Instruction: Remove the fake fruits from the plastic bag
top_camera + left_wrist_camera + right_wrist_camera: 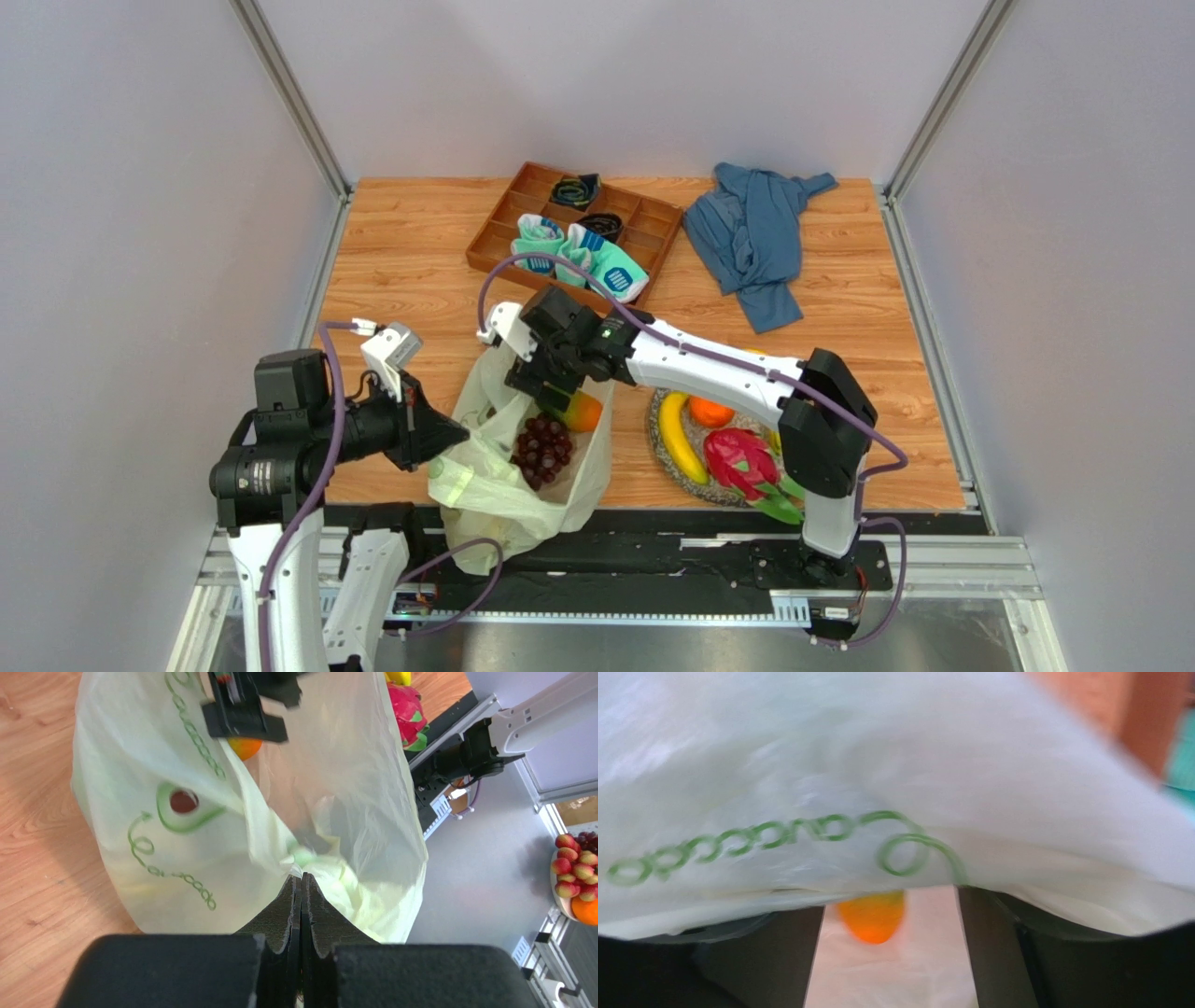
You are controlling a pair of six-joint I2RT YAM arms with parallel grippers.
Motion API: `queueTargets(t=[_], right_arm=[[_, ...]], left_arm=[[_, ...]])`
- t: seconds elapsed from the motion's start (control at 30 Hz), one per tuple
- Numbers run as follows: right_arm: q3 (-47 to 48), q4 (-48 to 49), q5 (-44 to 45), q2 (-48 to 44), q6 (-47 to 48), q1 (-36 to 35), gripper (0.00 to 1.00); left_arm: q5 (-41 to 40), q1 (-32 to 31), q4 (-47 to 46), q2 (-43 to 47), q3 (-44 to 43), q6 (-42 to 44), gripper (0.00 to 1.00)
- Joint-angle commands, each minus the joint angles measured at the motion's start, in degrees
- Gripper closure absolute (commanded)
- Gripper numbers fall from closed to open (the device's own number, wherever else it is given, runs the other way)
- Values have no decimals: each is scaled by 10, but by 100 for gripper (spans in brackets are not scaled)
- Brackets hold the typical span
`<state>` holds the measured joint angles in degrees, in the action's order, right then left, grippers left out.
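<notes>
At the right of the table [421,266], seen from above, already out on a round plate [699,489]: banana [680,437], orange [710,412], dragon fruit [739,462]. Left inside the plastic bag [484,490], near the front edge: purple grapes [543,448] and an orange-green mango [581,412]. Judged past halfway, with two pieces to go as far as can be told. Down at the bag's mouth, just over the mango, right gripper [540,381]; at the bag's left rim, left gripper [456,438].

On the left wrist view: fingers [284,913] pressed fully together, pinching a gathered fold of the bag's film, apparently propping the mouth open. Beyond, the mango beneath the other arm's tool.

On the right wrist view, blurred: bag film draped across the upper part, fingers [997,952] spread wide, mango low between them, touching or not impossible to tell. Nothing clamped, by the look of it.
</notes>
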<state>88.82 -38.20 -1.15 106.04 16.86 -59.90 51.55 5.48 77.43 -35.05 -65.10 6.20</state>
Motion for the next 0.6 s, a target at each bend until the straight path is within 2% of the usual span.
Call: queueTargets(t=[0.0,0.1,0.23,0.57], right_arm=[[48,63,141,35,2,23,22],[53,81,152,40,5,24,22],[66,42,62,32,32,18,33],[-53,13,4,14,52,9,42]], left_arm=[[-13,3,27,-7,-4,0,100],[-9,3,19,0,8,-1,100],[-13,3,7,16,20,-9,100],[-11,7,4,13,21,-9,100]])
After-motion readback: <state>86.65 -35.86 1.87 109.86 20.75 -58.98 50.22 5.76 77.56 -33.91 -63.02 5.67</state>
